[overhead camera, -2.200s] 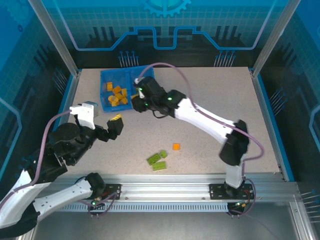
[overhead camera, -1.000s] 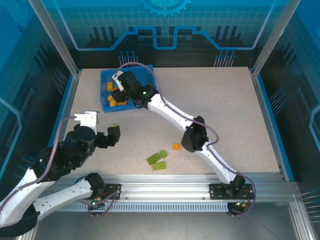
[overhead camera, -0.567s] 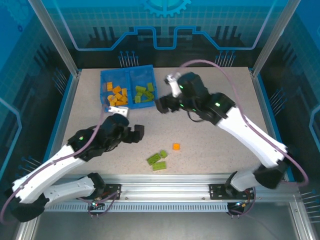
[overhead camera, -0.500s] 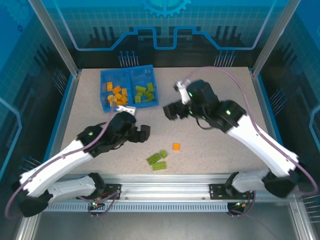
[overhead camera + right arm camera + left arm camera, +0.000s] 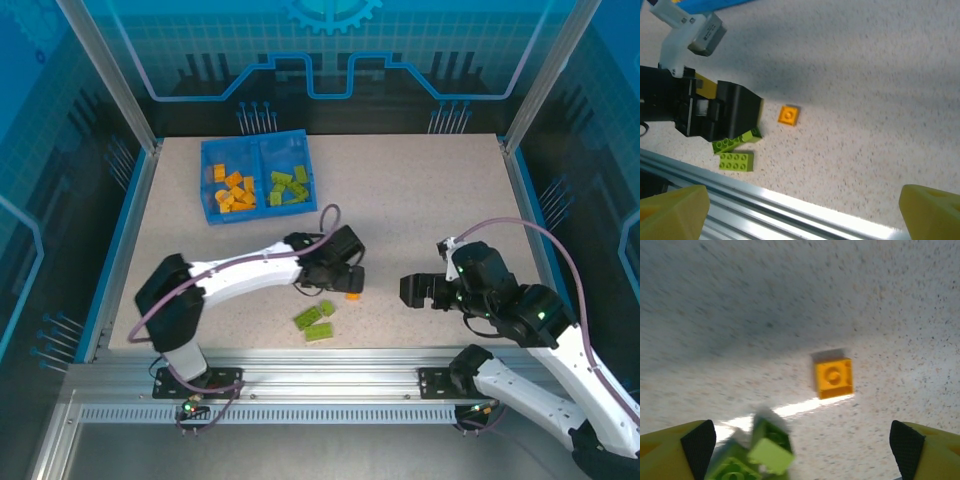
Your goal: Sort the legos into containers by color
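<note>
Top external: sorting is judged nearly done, about nine orange legos (image 5: 234,190) and six green legos (image 5: 288,186) being held in the left and right halves of the tray (image 5: 206,185) at upper left, while one orange brick (image 5: 353,294) and three green bricks (image 5: 316,320) are left on the tabletop (image 5: 420,200) at lower centre, just by the left gripper (image 5: 345,283). Left wrist: its fingers (image 5: 695,440) are seen spread and empty, the orange brick ahead between them. Right wrist: the right gripper (image 5: 802,200) is likewise spread, with nothing held.

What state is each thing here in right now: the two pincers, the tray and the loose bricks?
Left pincer: open, empty.
Right pincer: open, empty.
Orange brick: loose on the table, upside down.
Green bricks: loose on the table, unsorted.
Tray: orange pieces in its left half, green pieces in its right.
</note>
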